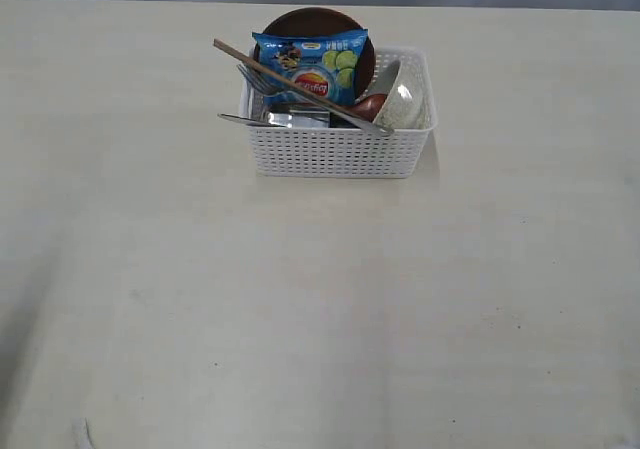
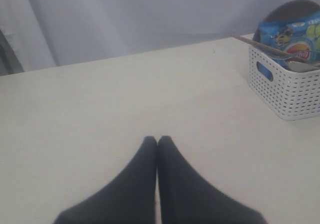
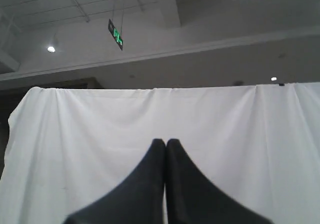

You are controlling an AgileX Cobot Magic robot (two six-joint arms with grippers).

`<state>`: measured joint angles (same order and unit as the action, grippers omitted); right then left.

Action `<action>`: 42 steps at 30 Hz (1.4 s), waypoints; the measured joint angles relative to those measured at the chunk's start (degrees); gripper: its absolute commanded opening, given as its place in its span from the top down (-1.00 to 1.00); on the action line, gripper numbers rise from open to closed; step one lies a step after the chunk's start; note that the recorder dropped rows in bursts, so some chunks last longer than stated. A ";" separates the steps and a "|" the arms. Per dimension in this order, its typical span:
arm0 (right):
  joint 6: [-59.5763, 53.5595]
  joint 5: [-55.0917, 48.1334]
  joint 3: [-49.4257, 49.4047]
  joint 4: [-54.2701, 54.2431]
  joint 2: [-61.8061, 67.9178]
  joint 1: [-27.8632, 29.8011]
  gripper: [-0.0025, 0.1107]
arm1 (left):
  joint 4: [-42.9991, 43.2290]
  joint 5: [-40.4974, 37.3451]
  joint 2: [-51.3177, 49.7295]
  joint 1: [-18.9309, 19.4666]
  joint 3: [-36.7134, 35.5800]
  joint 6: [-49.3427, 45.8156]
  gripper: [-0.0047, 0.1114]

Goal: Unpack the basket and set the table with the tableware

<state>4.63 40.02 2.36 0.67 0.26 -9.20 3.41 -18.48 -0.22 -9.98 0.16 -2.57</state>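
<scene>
The white lattice basket (image 1: 335, 154) stands at the far middle of the cream table (image 1: 300, 309). Inside it lean a dark brown plate (image 1: 300, 21), wooden chopsticks (image 1: 240, 57), a steel fork (image 1: 258, 79), a knife (image 1: 240, 120), an off-white bowl (image 1: 405, 104), a reddish-brown spoon (image 1: 368, 105) and a steel mug (image 1: 300, 118). Neither gripper shows in the exterior view. My left gripper (image 2: 157, 140) is shut and empty, low over bare table, well apart from the basket (image 2: 290, 87). My right gripper (image 3: 165, 142) is shut and empty, facing a white curtain.
A blue crisp bag (image 1: 315, 67) lies on top of the tableware in the basket, also seen as the blue bag (image 2: 297, 37) from the left wrist. A white curtain (image 3: 150, 114) hangs behind the table. Wide table surface lies in front of the basket.
</scene>
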 measured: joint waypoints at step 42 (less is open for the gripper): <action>-24.22 -89.56 69.46 -26.57 82.65 -17.87 0.15 | 0.00 0.00 0.00 0.00 0.00 0.00 0.92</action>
<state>-19.59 -49.55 71.81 -25.90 82.91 -27.07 3.41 -18.48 -0.22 -9.98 0.16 -2.57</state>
